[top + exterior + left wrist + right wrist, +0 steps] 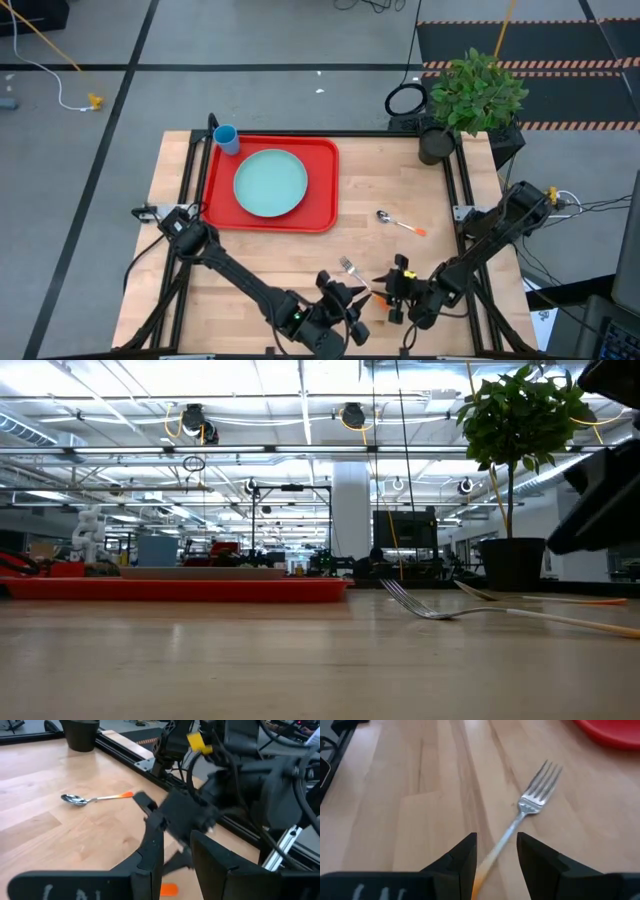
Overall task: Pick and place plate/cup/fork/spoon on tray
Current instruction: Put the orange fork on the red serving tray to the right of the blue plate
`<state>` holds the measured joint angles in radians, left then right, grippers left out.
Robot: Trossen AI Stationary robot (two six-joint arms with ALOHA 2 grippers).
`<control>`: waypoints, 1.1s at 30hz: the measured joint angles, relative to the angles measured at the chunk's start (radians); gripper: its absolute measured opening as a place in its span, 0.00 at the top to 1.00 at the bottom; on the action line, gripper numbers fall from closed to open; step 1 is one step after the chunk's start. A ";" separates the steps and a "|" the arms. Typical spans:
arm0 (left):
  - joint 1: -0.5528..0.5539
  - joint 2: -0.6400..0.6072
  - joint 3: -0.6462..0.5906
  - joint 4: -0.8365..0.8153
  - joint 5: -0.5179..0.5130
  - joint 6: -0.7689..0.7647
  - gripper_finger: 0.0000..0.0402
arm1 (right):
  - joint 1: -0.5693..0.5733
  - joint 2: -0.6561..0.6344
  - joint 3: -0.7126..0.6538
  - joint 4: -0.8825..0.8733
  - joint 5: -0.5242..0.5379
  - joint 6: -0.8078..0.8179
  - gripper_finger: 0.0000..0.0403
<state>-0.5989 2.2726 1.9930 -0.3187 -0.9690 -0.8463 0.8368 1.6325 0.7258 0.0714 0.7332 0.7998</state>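
Right wrist view: right gripper (496, 851) straddles fork (530, 810), tray (612, 732) apart.

Both arms were dark, nearly black, built of slim straight links joined by bulkier rounded joints. The left arm (235, 275) had a pale patch at its base joint near the worktop's left edge and a small green light close to its wrist. The right arm (480, 245) carried loose black cables along its links, with a yellow tag beside its base at the right edge. A yellow band wrapped one of its cables. Each arm's fingers (465, 857) were matte black, flat and tapered, on a black body with faint pale lettering.
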 joint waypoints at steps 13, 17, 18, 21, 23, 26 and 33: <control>0.007 0.000 0.000 0.000 0.001 0.004 0.76 | -0.031 0.151 0.001 0.087 0.000 0.006 0.68; 0.012 0.000 -0.001 0.001 0.001 0.006 0.76 | -0.033 0.175 0.003 0.100 0.002 0.011 0.68; 0.012 0.000 -0.001 0.000 0.000 0.006 0.76 | -0.033 0.178 0.003 0.100 0.003 0.011 0.68; 0.012 0.000 -0.001 0.000 0.001 0.006 0.76 | -0.033 0.180 0.003 0.092 0.004 0.026 0.69; 0.012 0.000 -0.001 0.001 0.001 0.006 0.76 | -0.033 0.180 0.003 0.090 0.004 0.026 0.72; 0.011 0.000 -0.001 0.000 0.002 0.006 0.76 | -0.033 0.180 0.003 0.087 0.003 0.027 0.80; 0.011 0.000 -0.001 0.000 0.002 0.006 0.76 | -0.072 0.170 0.003 0.050 -0.037 0.025 0.98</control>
<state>-0.5877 2.2726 1.9923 -0.3183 -0.9672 -0.8405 0.7645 1.8027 0.7285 0.1214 0.6962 0.8249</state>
